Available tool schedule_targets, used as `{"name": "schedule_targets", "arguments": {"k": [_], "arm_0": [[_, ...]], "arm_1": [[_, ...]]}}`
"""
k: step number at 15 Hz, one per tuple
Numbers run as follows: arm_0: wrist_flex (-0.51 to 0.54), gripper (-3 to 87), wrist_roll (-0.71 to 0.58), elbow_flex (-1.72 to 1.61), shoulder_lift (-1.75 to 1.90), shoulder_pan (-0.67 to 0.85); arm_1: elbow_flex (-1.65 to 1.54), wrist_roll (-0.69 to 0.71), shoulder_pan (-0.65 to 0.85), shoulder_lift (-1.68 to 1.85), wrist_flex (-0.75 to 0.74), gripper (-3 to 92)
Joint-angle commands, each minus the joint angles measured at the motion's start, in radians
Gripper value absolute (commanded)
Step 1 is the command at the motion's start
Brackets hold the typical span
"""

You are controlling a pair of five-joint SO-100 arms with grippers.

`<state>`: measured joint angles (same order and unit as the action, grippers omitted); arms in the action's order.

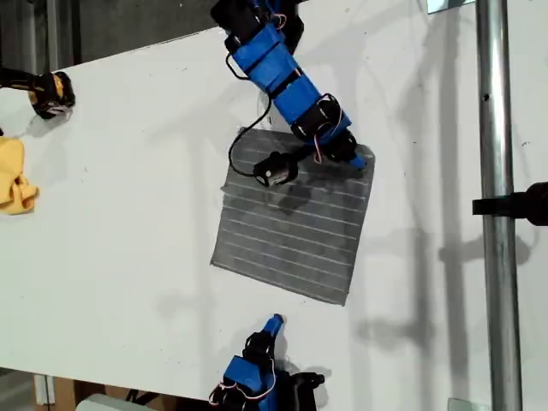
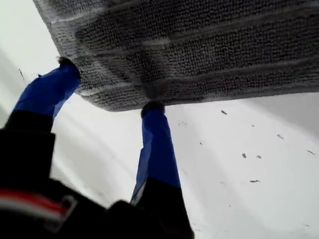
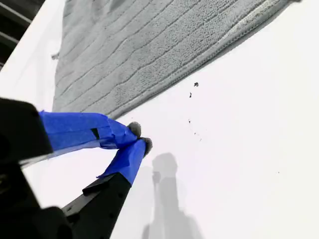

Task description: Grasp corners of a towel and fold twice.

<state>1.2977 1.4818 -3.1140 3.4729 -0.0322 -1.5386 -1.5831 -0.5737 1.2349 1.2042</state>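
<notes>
While towel [image 1: 291,231] lies flat, my first gripper [image 2: 107,87] straddles its corner [image 1: 366,163].

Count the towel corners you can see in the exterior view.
All 4 of the grey striped towel's corners show: upper-left, lower-left, lower-right, upper-right. The fourth lies beside my first gripper, at the exterior view's upper right.

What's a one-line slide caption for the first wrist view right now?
My first hand, open, straddles a corner of the grey striped towel on the white table.
</notes>
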Motion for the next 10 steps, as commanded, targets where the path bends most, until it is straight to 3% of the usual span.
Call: {"name": "schedule_targets", "arguments": {"k": [1,5,6,7,8,10], "arm_0": [[-0.005,-1.0,0.009,-0.005,0.005,-0.017],[-0.005,-1.0,0.009,-0.005,0.005,-0.021],[-0.005,-1.0,0.009,-0.005,0.005,-0.02],[-0.005,-1.0,0.009,-0.005,0.005,-0.02],[-0.005,-1.0,0.011,-0.005,0.005,-0.02],[-0.005,-1.0,0.018,-0.005,0.005,-0.023]], "arm_1": [[0.011,-0.026,-0.017,-0.031,-0.075,27.9],[0.018,-0.057,-0.037,-0.112,-0.1,23.4],[0.018,-0.058,-0.038,-0.137,-0.11,18.5],[0.02,-0.067,-0.04,-0.152,-0.109,5.4],[0.02,-0.072,-0.04,-0.158,-0.107,-0.2],[0.028,-0.052,-0.035,-0.158,-0.081,-0.2]]}}
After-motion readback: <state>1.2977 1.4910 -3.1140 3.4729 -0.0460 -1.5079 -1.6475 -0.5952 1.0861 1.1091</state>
